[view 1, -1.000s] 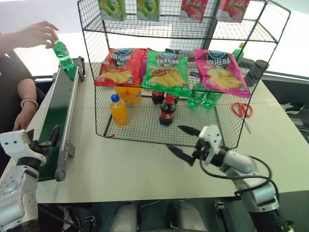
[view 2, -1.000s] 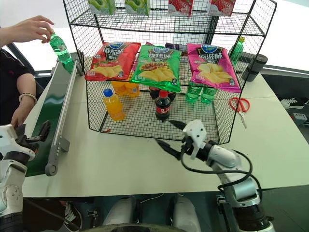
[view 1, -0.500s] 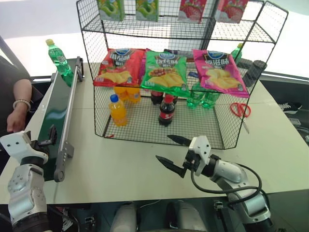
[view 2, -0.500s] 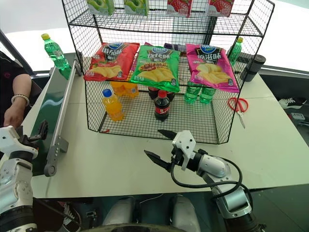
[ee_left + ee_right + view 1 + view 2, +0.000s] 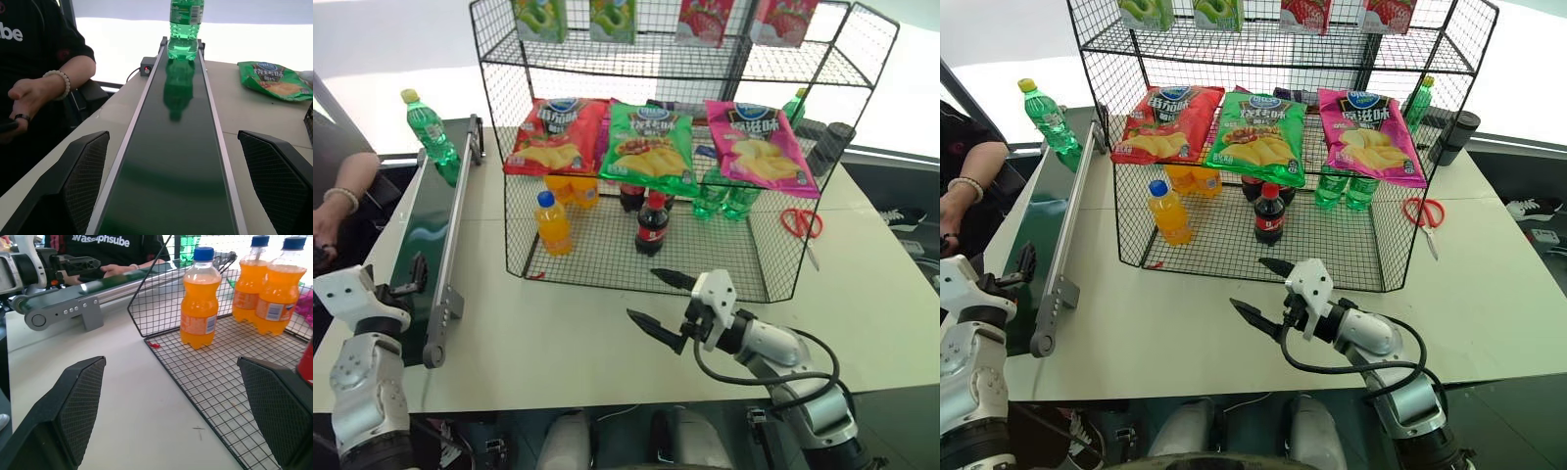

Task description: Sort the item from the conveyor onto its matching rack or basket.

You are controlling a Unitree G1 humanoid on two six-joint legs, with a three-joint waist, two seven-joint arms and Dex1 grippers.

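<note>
At the far end of the conveyor (image 5: 426, 245), toward eleven o'clock, the item (image 5: 428, 125) is seen standing upright and untouched, so nothing has been sorted yet. Both the left pincer (image 5: 181, 188) and the right pincer (image 5: 663, 305) are held apart and empty; the pick-up and the transfer to the rack (image 5: 636, 257) are judged still to be done.

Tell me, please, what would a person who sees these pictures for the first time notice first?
Probably the large black wire rack in the middle of the white table, with three bright snack bags hung across its front and soda bottles standing on its mesh floor. Next, the green bottle standing upright at the far end of the dark conveyor on the left, with both open grippers waiting near the table's front edge.
</note>
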